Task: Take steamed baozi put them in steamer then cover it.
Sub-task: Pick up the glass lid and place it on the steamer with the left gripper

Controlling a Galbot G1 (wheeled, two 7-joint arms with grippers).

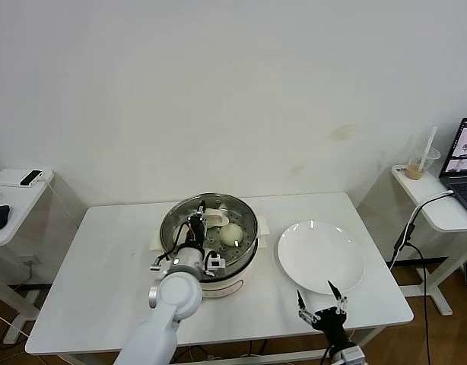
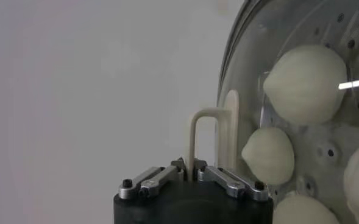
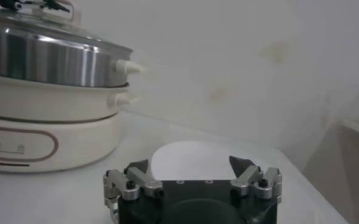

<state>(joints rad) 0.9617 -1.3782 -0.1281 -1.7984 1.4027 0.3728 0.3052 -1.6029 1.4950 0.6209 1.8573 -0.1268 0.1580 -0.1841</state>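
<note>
Left gripper (image 1: 196, 222) is starting to open on the cream-white oblong handle (image 2: 211, 137) of the clear glass cover (image 1: 211, 226), which sits over the stainless-steel steamer (image 1: 245, 255) near the middle of the white table (image 1: 104, 258). Through the glass the left wrist view shows the steamed baozi (image 2: 304, 84) lying on the perforated tray, one large and others partly cut off at the picture's edge. The right gripper (image 1: 322, 304) hangs idle near the table's front edge, just in front of the flat white plate (image 1: 322, 255), its jaws spread wide with nothing between them. The step in hand looks like the last one: seating the cover and letting go. To do it well, the metal rim should rest evenly all round the pot before the fingers part, and the release should draw level back off the handle so that the lid is not lifted. In the head view the handle's long axis appears to run roughly across the pot, left to right, with the fingers opening across its narrow width. Whether the rim is fully seated on the far side cannot be told from here.
</note>
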